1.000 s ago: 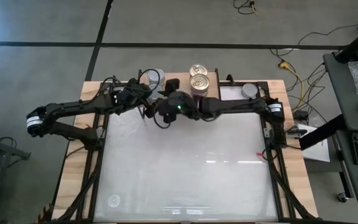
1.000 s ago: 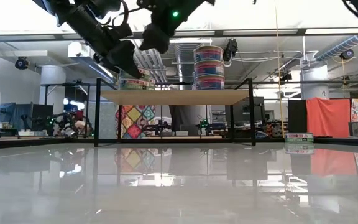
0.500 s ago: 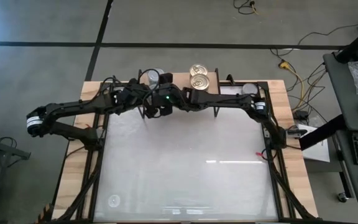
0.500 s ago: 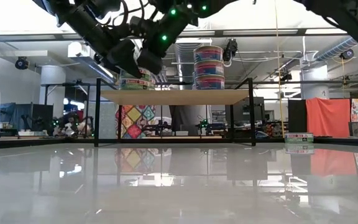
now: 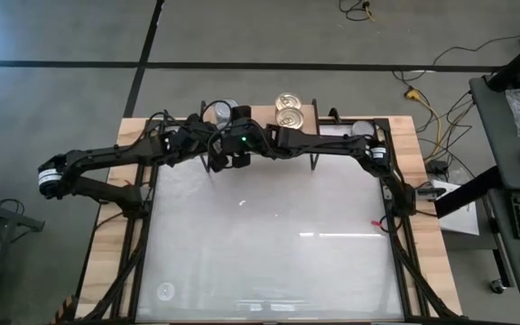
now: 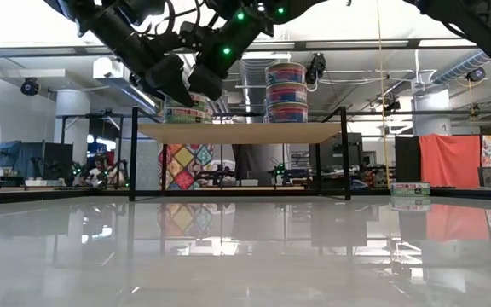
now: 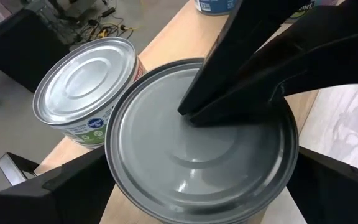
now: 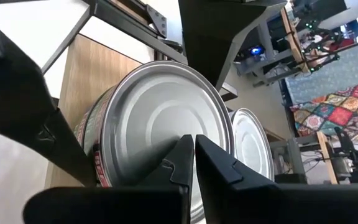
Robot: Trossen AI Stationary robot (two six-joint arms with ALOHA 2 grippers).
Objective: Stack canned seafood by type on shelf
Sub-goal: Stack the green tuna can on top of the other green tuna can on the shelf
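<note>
The shelf [image 6: 245, 132] stands at the table's far edge. On its left part, a silver-lidded can [image 7: 185, 143] sits between the fingers of my left gripper [image 7: 201, 165], which reaches in from the left. My right gripper [image 8: 194, 146], shut, comes from the right and has its tips on that can's lid. A second silver-lidded can [image 7: 82, 93] stands just beside it on the shelf board. Gold-lidded cans [image 5: 288, 117] are stacked [image 6: 286, 89] farther right on the shelf. What the gripped can rests on is hidden. My left gripper has the silver-lidded can between its two fingers, one on each side of the round wall [image 7: 114, 180], just below the lid's rim. The fingers slant down from the table's left. The can stands upright. My right gripper presses its shut fingertips [image 8: 182, 155] on the lid [image 7: 194, 121], near its middle. It slants down from the right.
A lone silver-lidded can [image 5: 361, 129] stands on the table by the far right corner, also seen low at the right [image 6: 410, 189]. The shelf's black legs [image 6: 133, 153] stand at the table's far edge. The white tabletop [image 5: 269, 244] stretches toward the near edge.
My right gripper has moved toward the table's left and down, from beside the gold stack to the silver-lidded can in my left gripper, and now rests its tips on the lid. The cans have stayed in place.
</note>
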